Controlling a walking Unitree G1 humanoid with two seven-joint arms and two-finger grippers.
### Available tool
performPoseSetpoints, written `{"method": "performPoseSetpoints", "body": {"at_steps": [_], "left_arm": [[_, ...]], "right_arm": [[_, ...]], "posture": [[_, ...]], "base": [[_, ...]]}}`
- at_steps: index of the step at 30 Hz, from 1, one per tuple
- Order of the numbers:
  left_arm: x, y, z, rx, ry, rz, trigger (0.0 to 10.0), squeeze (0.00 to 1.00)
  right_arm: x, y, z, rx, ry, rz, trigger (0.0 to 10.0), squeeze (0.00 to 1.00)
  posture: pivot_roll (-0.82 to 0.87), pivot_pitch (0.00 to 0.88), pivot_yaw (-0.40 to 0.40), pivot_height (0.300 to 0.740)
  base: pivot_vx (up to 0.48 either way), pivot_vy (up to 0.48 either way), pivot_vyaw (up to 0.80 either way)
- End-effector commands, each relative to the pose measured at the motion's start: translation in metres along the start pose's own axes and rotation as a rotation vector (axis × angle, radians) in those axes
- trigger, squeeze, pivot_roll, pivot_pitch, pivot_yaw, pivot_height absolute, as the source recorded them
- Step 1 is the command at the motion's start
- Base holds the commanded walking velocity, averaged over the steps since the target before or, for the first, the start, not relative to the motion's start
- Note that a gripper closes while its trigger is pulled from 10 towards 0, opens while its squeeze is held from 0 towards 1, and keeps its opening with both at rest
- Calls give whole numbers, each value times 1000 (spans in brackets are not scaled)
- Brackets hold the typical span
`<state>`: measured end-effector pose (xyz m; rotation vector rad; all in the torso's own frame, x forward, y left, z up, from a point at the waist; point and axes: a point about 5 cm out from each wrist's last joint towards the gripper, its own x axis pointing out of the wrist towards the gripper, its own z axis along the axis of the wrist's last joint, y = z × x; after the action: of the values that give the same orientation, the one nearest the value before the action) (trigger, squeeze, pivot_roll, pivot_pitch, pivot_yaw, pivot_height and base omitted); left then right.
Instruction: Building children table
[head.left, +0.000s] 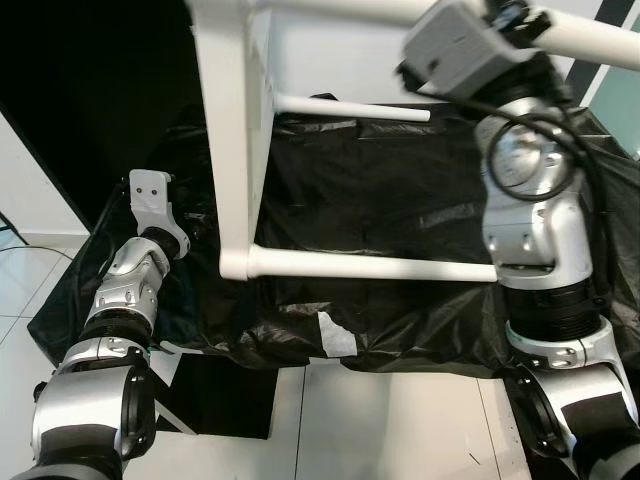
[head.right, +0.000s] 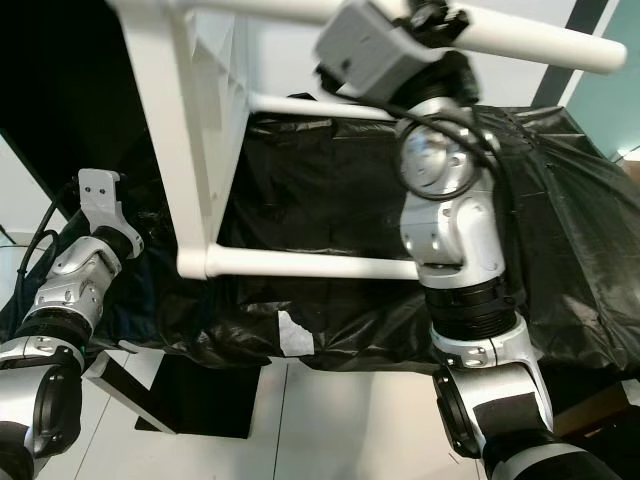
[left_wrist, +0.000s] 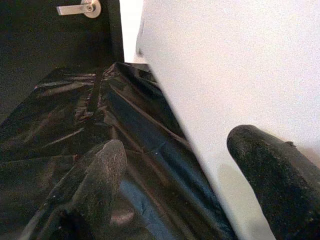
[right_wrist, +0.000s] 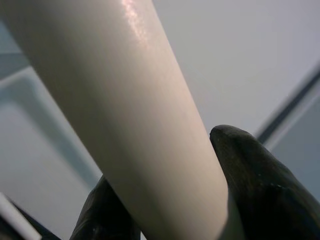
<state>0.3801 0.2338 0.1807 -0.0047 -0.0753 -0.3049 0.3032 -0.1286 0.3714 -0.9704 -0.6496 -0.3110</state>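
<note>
A white children's table (head.left: 232, 150) lies tipped on its side on a black plastic sheet (head.left: 400, 200), its flat top standing upright at the left. One round white leg (head.left: 370, 266) runs low across the sheet, and another leg (head.left: 590, 40) crosses the top of the view. My right arm is raised, and my right gripper (right_wrist: 170, 200) is shut around that upper leg (right_wrist: 150, 115). My left gripper (left_wrist: 175, 165) is low at the left, open, with one finger (left_wrist: 275, 175) against the white tabletop (left_wrist: 240, 75) and the other finger (left_wrist: 100, 175) over the sheet.
The black sheet (head.right: 330, 200) is crumpled and hangs over its front edge. A torn white patch (head.left: 335, 335) shows on that edge. White floor (head.left: 400, 420) lies below, with a dark flat box (head.right: 190, 400) at the left. A door handle (left_wrist: 80, 8) is on the dark wall behind.
</note>
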Motion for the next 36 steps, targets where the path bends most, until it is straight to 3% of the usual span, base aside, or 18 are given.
{"method": "performPoseSetpoints", "body": {"at_steps": [1,7,12,14,17,22,25,27,28,29,31,36], "left_arm": [[-1,6,5,2,-9,0,10000,0],[-8,24,15,-30,-32,46,10000,0],[-8,26,16,-36,-37,49,10000,0],[-10,27,16,-34,-37,48,10000,0],[-11,28,15,-44,-37,50,10000,0],[-11,28,15,-51,-35,44,10000,0],[-7,22,14,-89,-27,12,10000,0],[1,3,12,-129,-18,-67,10000,0],[4,-9,12,-117,-21,-122,10000,0],[4,-9,12,-117,-21,-122,10000,0],[11,-31,15,-105,-33,-187,10000,0],[13,-28,23,-120,-45,-156,10000,0]], "right_arm": [[0,-33,0,250,45,-194,10000,0],[-7,-44,-14,359,112,-272,10000,0],[-10,-45,-23,421,152,-285,10000,0],[-19,-40,-44,513,254,-307,10000,0],[-33,-34,-69,515,361,-329,10000,0],[-41,-33,-84,498,420,-348,10000,0],[-47,-34,-108,538,515,-384,10000,0],[-51,-34,-130,604,600,-407,10000,0],[-52,-34,-139,662,638,-428,10000,0],[-52,-34,-139,662,638,-428,10000,0],[-56,-35,-159,759,708,-450,10000,0],[-57,-35,-170,774,709,-434,10000,0]], "posture": [[-140,0,47,740],[-138,0,57,740],[-132,0,58,740],[-130,0,64,740],[-126,0,71,740],[-128,0,82,740],[-131,0,97,740],[-132,0,107,740],[-131,0,107,740],[-131,0,107,740],[-123,0,103,740],[-115,0,97,740]], "base": [[0,0,0],[0,0,0],[0,0,0],[0,0,0],[0,0,0],[0,0,0],[0,0,0],[0,0,0],[0,0,0],[0,0,0],[0,0,0],[0,0,0]]}}
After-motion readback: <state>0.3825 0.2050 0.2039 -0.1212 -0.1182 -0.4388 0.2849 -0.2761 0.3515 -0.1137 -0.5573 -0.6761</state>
